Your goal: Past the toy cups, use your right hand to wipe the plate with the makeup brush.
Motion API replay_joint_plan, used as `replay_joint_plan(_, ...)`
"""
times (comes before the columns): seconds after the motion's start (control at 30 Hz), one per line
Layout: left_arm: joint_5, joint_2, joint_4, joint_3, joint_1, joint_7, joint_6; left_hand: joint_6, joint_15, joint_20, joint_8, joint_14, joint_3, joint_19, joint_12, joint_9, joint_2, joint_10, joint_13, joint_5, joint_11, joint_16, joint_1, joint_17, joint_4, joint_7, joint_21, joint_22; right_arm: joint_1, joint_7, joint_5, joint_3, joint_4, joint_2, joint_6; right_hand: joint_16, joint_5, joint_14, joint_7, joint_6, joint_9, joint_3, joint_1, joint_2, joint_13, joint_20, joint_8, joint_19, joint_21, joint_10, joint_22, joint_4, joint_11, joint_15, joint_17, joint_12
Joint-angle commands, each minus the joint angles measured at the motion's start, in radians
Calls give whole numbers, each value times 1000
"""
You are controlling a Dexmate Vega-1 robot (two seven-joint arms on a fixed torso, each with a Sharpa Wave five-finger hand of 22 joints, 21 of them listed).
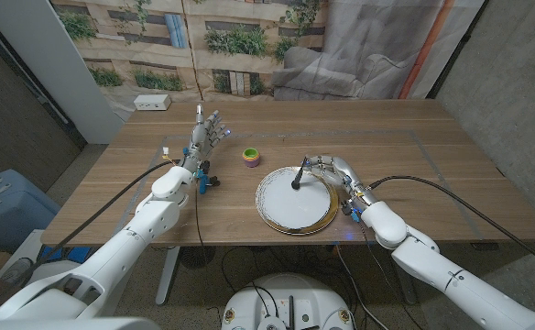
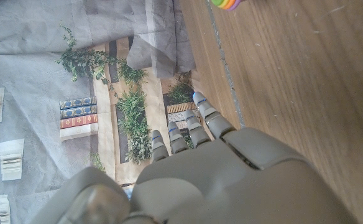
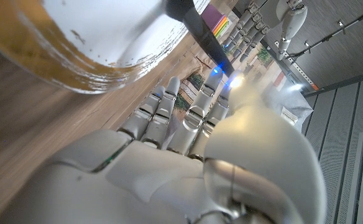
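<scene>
Brush on the plate

The right hand (image 1: 334, 174) holds the makeup brush (image 1: 300, 178), its dark head on the white, gold-rimmed plate (image 1: 281, 213). The toy cups (image 1: 250, 156) stand just beyond; the left hand (image 1: 207, 135) hovers with fingers spread over the tabletop (image 1: 414, 147).

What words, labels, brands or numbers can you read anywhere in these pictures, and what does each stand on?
None can be read.
The white box at the table's far edge: any marking is too small to read.
The plate, makeup brush and toy cups show no lettering.
</scene>
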Motion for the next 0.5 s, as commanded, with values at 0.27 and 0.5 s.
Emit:
replay_joint_plan(0.27, 0, 0, 0, 0, 0, 0, 0, -2, -13, 0, 4, 7, -2, 7, 7, 2, 15, 4, 3, 4, -8, 3, -1, 2, 7, -8, 6, 5, 33, 28, 1, -30, 36, 29, 21, -3, 4, 8, 4, 10, 5, -3, 2, 8, 4, -26, 7, -1, 2, 4, 5, 2, -1, -159, 3, 0)
replay_joint_plan(0.5, 0, 0, 0, 0, 0, 0, 0, -2, -14, -1, 4, 7, -2, 7, 7, 2, 15, 4, 3, 4, -8, 3, -1, 2, 7, -8, 6, 5, 46, 39, 3, -39, 51, 39, 31, -4, 5, 8, 4, 10, 5, -3, 2, 7, 4, -26, 6, -1, 2, 4, 5, 2, -1, -159, 3, 0)
